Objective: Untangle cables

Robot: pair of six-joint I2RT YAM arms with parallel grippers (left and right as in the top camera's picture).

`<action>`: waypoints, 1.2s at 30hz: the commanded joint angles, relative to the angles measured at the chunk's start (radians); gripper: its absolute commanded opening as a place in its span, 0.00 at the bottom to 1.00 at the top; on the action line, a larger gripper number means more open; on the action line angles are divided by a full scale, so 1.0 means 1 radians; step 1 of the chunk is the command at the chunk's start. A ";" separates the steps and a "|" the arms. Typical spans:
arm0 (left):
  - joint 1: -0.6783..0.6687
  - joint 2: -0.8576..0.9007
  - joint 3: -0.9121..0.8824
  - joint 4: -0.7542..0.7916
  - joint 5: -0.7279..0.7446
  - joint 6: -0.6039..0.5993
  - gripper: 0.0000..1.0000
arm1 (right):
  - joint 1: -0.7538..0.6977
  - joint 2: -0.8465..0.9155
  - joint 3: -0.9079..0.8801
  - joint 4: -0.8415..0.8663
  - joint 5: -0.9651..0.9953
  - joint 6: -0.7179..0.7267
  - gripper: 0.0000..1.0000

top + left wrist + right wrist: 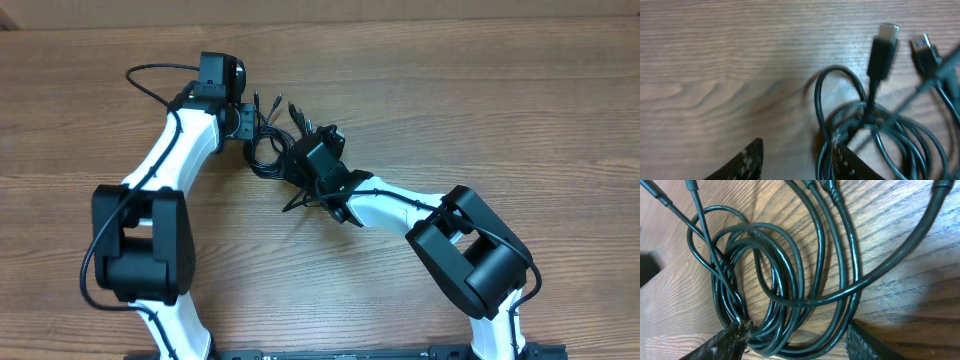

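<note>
The cables [268,148] lie as a tangled black bundle on the wooden table between my two grippers, with their plug ends [275,103] fanning out toward the far side. In the left wrist view a coil [900,135] lies to the right, with a dark plug [884,42] and a blue-tipped plug [923,46] beyond it. My left gripper [797,165] is open; a few strands run just inside its right finger [852,167]. My right gripper [800,345] stands open astride the coiled loops [785,280], its left finger [730,340] against the strands.
A thicker black cable [150,80] loops off the left arm at the upper left. Bare wooden table [480,90] spreads to the right and far side. The arms' dark bases [140,240] sit near the front edge.
</note>
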 commanded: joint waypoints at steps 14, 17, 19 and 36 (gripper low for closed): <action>-0.011 0.066 0.024 0.129 -0.042 0.037 0.04 | -0.003 0.012 -0.009 0.040 -0.027 -0.065 0.67; -0.040 -0.095 0.024 0.083 0.038 0.035 0.04 | -0.003 0.012 -0.009 0.133 -0.185 -0.064 0.69; -0.062 -0.156 0.024 0.072 0.071 0.035 0.04 | -0.003 0.012 -0.009 0.139 -0.203 -0.056 0.68; -0.111 -0.217 0.024 -0.058 0.171 -0.342 0.04 | -0.096 0.012 -0.009 0.173 -0.510 0.251 0.70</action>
